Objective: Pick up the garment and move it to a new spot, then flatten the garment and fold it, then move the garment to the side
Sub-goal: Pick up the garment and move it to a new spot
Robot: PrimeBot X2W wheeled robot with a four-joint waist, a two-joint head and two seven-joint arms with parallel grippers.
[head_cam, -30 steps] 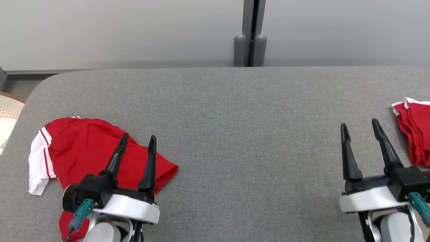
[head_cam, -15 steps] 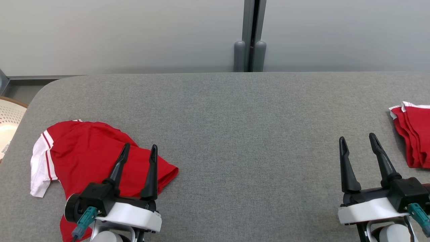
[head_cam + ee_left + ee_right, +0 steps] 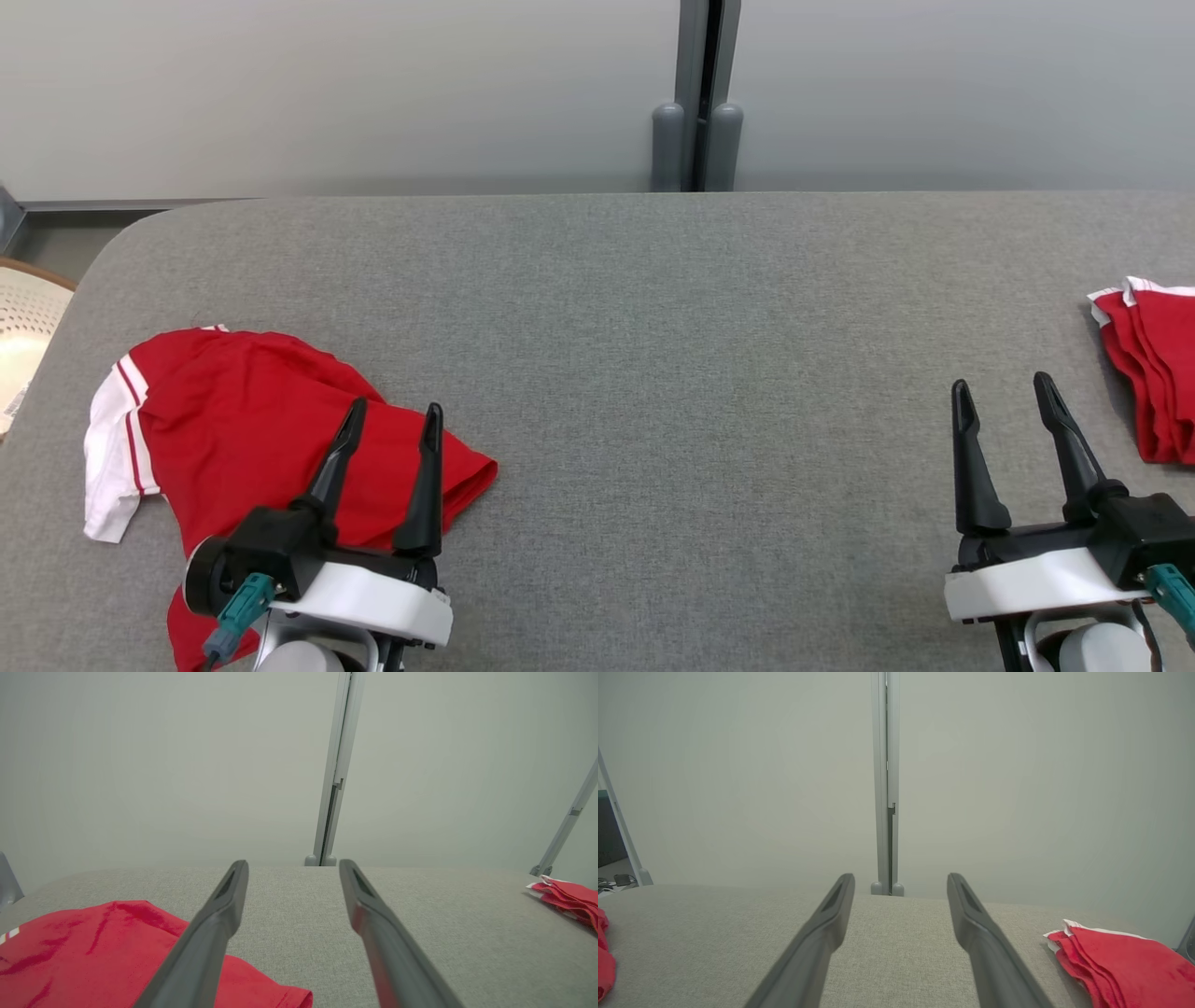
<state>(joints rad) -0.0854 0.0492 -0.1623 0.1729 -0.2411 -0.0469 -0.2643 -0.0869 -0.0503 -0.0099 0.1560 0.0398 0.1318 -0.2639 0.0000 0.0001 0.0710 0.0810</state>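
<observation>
A crumpled red garment (image 3: 233, 411) with white striped sleeves lies at the table's left front, also in the left wrist view (image 3: 93, 947). My left gripper (image 3: 392, 415) hovers over its right part, open and holding nothing, its fingers (image 3: 224, 905) apart above the cloth. My right gripper (image 3: 1001, 390) stands open over bare grey table at the right front, empty.
A folded red garment (image 3: 1153, 369) lies at the table's right edge, to the right of my right gripper, seen too in the right wrist view (image 3: 1120, 961). A pale perforated basket (image 3: 23, 322) stands off the table's left end. Grey wall panels (image 3: 695, 93) back the table (image 3: 653, 373).
The head camera has shifted a little up and down. Both grippers have drawn back slightly toward the near edge, still open. The garments lie as before.
</observation>
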